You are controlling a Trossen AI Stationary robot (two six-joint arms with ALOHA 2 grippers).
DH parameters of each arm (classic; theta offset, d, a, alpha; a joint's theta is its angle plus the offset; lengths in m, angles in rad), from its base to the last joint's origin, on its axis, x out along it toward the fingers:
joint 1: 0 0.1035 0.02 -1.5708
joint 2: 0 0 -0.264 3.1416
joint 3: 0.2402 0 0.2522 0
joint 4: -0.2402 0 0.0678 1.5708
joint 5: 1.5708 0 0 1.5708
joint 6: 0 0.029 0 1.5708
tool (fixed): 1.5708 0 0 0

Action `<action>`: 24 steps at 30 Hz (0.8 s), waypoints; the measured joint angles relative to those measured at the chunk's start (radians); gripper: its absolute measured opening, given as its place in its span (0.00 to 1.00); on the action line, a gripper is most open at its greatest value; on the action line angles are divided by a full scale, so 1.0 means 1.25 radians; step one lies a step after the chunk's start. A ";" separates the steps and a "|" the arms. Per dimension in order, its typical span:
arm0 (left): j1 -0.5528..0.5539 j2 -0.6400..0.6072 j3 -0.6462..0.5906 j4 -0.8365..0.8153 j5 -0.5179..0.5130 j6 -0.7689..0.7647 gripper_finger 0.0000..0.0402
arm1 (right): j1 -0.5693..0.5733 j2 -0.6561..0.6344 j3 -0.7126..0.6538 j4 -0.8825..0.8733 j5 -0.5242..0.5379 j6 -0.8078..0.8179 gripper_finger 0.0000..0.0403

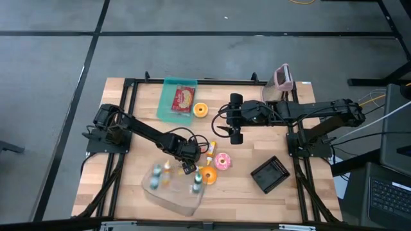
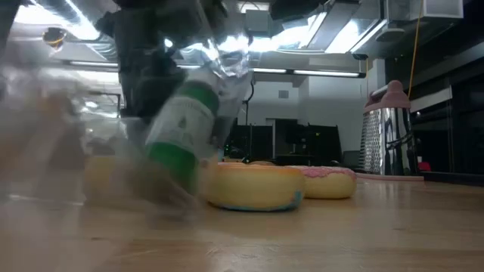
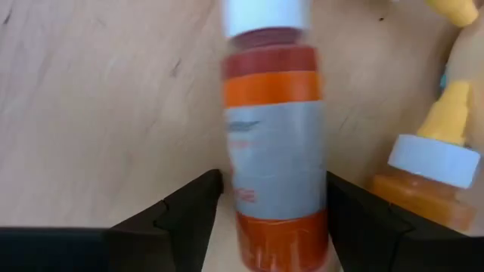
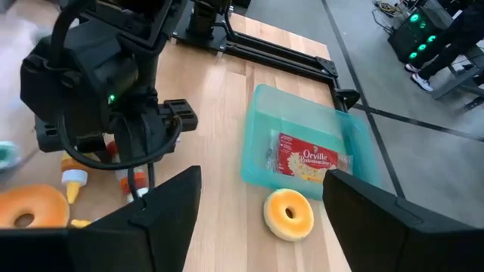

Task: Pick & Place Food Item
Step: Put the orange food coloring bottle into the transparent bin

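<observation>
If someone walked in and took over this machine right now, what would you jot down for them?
Left gripper: open, low over the table, a red-and-orange bottle between its fingers, not gripped.
Right gripper: open, empty, hovering mid-table.
Things: clear bin at the front edge holds a few bottles. Popcorn packet lies in the teal tray; one donut beside the tray, two more by the bin.
Done: some bottles binned.
Left: the loose bottles.

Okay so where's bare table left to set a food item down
Bare wood lies between the teal tray and the left arm's base, and along the front edge between the clear bin and the black tray. It is crowded around the left gripper: bottles and donuts.
</observation>
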 joint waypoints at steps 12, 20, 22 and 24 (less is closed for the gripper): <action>0.001 -0.019 -0.005 -0.008 -0.004 0.008 0.52 | 0.000 0.000 0.000 -0.001 0.000 0.001 0.68; -0.009 -0.020 -0.004 -0.004 -0.004 0.004 0.52 | 0.000 0.000 0.000 -0.001 0.000 -0.003 0.68; -0.010 -0.021 -0.004 -0.004 -0.003 -0.001 0.50 | 0.000 0.000 0.000 -0.001 0.001 -0.003 0.68; -0.010 -0.021 -0.004 -0.004 0.003 -0.003 0.49 | 0.000 0.000 0.000 -0.001 0.002 -0.003 0.68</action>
